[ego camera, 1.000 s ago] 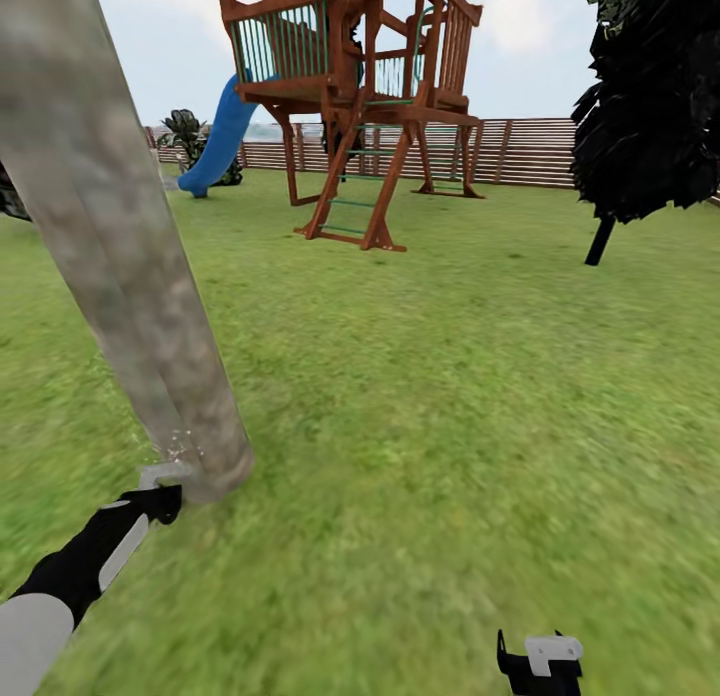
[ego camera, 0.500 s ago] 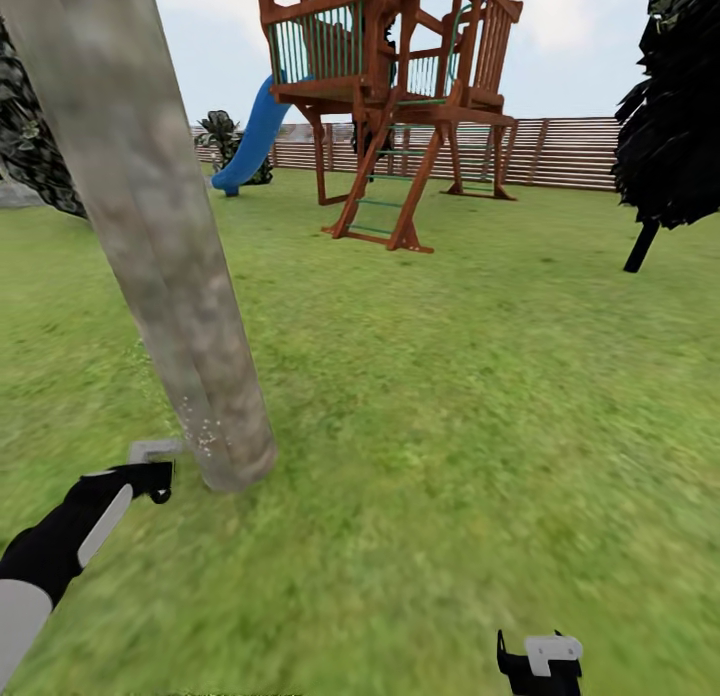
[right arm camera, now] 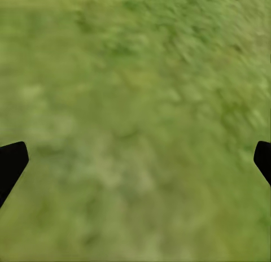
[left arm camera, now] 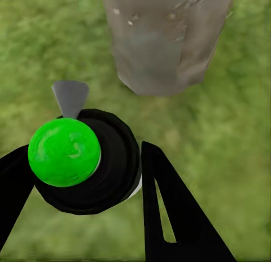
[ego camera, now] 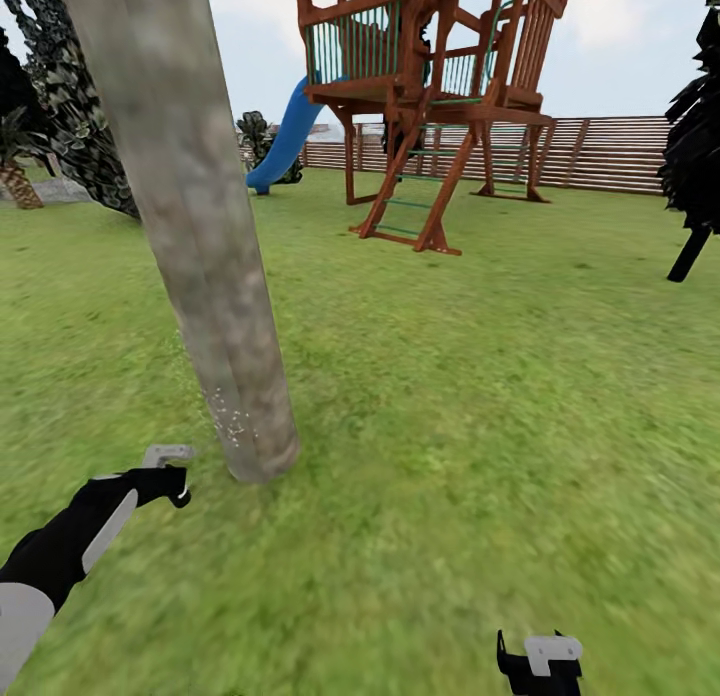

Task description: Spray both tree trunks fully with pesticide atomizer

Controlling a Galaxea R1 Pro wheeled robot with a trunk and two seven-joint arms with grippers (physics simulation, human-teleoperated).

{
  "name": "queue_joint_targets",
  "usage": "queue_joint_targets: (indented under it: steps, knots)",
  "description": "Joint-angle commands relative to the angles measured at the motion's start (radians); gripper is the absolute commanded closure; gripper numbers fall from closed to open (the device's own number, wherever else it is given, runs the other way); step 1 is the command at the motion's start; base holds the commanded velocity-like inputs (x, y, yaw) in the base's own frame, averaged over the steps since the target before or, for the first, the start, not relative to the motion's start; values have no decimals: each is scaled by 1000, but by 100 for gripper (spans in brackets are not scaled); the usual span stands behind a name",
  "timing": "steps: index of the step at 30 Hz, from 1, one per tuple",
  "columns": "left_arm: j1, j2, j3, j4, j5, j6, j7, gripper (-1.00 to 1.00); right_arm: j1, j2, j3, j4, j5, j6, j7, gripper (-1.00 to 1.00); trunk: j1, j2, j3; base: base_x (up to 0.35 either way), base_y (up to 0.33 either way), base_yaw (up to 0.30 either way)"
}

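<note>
1. Left gripper [left arm camera: 84,177] low at near left, fingers [left arm camera: 169,211] closed on the pesticide atomizer [left arm camera: 90,166]; a green dot shows on its cap, grey nozzle aimed at the trunk.
2. Tree trunk [ego camera: 195,226] stands just beyond the atomizer [ego camera: 165,458], leaning left toward its top; pale specks dot its base.
3. Right gripper [right arm camera: 135,160] low at near right, jaws spread wide, empty, over grass [ego camera: 480,396].
4. Far: wooden play tower [ego camera: 430,96], blue slide [ego camera: 283,141], slatted fence [ego camera: 600,154].
</note>
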State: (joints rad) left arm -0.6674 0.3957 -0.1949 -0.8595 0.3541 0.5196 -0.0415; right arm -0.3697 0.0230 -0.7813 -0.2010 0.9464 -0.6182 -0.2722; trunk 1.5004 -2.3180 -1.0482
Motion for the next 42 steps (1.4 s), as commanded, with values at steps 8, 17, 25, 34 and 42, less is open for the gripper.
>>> queue_joint_targets:
  steps: [8,17,25,34,42]
  knots:
    - [2,-3,-3,-13,0,0,0,100,0,0,1,0,0,0,-1,-100,0,0,0,109,0,191]
    - [2,-2,-3,-13,-1,0,0,100,0,0,-1,-2,-1,0,-2,-100,0,0,0,-18,-10,34]
    - [2,-1,-1,-14,-1,0,1,100,0,0,-1,0,-1,0,-2,-100,0,0,0,-75,-49,0]
    - [-56,-13,7,-153,-16,184,0,100,0,0,-1,0,-1,0,-2,-100,0,0,0,0,0,-107]
    - [-117,8,10,-157,-13,210,-1,100,0,0,-1,-1,-1,0,-2,-100,0,0,0,0,0,-126]
